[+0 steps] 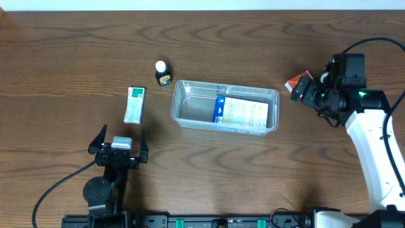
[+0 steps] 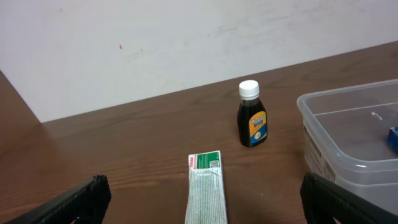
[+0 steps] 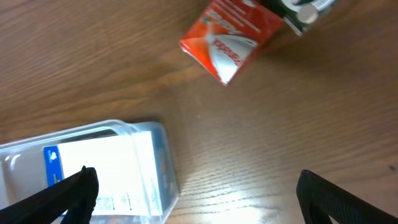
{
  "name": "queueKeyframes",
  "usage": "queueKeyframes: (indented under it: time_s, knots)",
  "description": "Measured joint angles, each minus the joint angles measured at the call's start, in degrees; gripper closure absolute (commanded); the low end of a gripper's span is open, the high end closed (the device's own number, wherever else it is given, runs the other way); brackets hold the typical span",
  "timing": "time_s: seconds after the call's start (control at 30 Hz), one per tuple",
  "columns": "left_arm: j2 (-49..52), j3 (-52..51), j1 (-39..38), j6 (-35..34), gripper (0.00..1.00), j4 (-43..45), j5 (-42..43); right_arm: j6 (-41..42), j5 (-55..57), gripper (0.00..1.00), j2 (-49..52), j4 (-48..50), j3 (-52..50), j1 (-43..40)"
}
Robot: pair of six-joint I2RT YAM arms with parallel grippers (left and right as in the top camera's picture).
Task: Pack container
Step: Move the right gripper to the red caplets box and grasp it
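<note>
The container, a clear rectangular tub (image 1: 226,85), sits mid-table with a blue-and-white box (image 1: 240,113) lying inside. A green-and-white box (image 1: 134,104) and a small dark bottle with a white cap (image 1: 162,73) lie to its left. A red box (image 1: 295,82) lies to its right. My left gripper (image 1: 119,147) is open and empty, just in front of the green-and-white box (image 2: 206,186). My right gripper (image 1: 305,93) is open and empty, above the table next to the red box (image 3: 236,34), with the tub's corner (image 3: 163,168) at the lower left.
The bottle (image 2: 251,115) stands upright beyond the green-and-white box in the left wrist view, with the tub's rim (image 2: 323,124) at the right. A pale wall runs behind the table's far edge. The right arm's white body (image 1: 373,145) stands over the table's right side.
</note>
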Motion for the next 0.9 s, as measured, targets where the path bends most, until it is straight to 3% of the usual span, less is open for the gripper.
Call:
queueKeyframes:
  time_s: [0.17, 0.37, 0.6, 0.9]
  knots:
    - [0.0, 0.0, 0.0, 0.0, 0.02, 0.0, 0.0, 0.1, -0.5, 0.01, 0.0, -4.0, 1.8, 0.0]
    - [0.0, 0.0, 0.0, 0.0, 0.02, 0.0, 0.0, 1.1, 2.4, 0.01, 2.8, -15.5, 17.3, 0.0]
    - [0.0, 0.0, 0.0, 0.0, 0.02, 0.0, 0.0, 5.2, 4.8, 0.01, 15.3, -24.1, 35.1, -0.1]
    - [0.0, 0.0, 0.0, 0.0, 0.02, 0.0, 0.0, 9.7, 3.9, 0.01, 33.6, -24.0, 36.5, -1.7]
